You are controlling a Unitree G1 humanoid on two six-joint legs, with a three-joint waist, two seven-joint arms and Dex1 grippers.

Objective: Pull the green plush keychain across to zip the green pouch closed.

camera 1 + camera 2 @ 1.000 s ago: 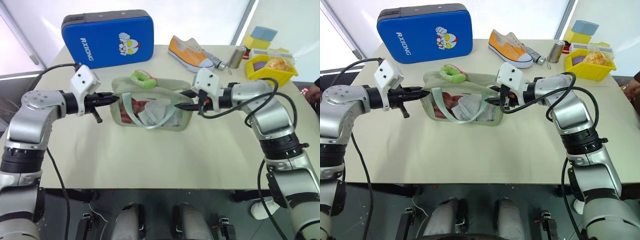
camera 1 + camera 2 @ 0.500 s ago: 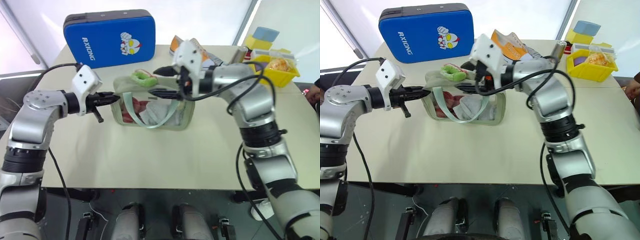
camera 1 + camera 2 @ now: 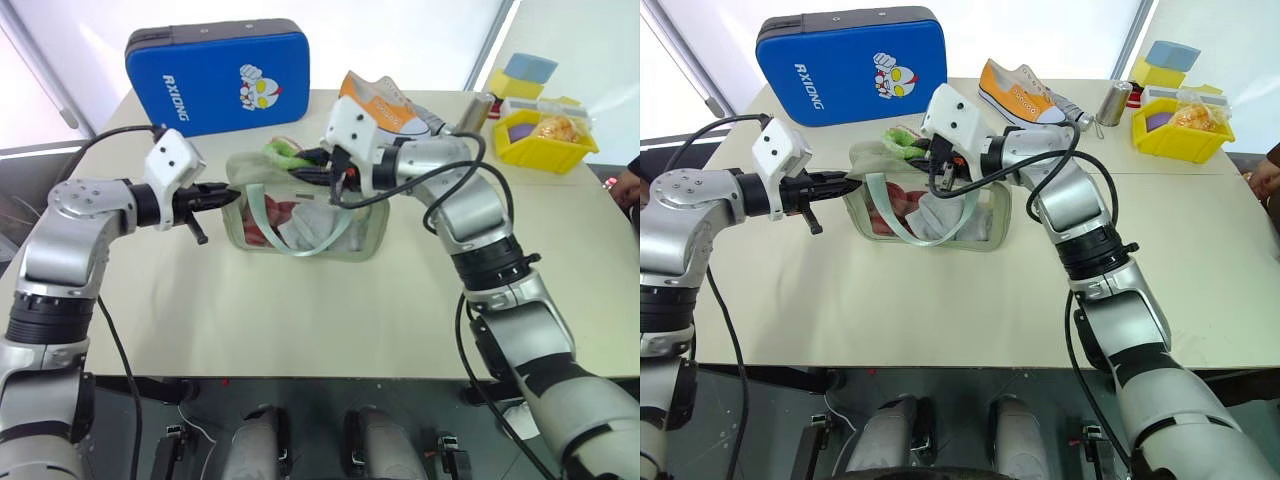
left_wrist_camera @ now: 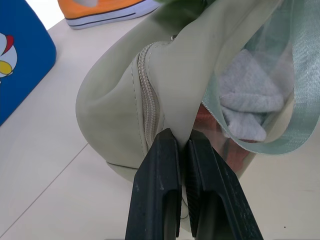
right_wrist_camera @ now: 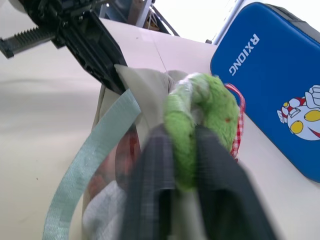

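Observation:
The green pouch (image 3: 310,222) lies in the middle of the table, its clear window showing cloth inside and its loop handles hanging down the front. My left gripper (image 3: 230,197) is shut on the pouch's left end, and the two black fingers (image 4: 160,165) pinch the fabric beside the zipper (image 4: 149,112). The green plush keychain (image 5: 202,107) sits on top of the pouch near its left end. My right gripper (image 5: 182,150) reaches in from the right and is shut on the fuzzy charm.
A blue hard case (image 3: 215,75) stands at the back left. An orange shoe (image 3: 385,100), a metal can (image 3: 473,113) and a yellow bin (image 3: 545,137) sit at the back right. A person's hand (image 3: 627,185) shows at the right edge.
My right gripper swept left from the pouch's right end along its top to the plush keychain and shut on it. My left gripper kept its pinch in place.

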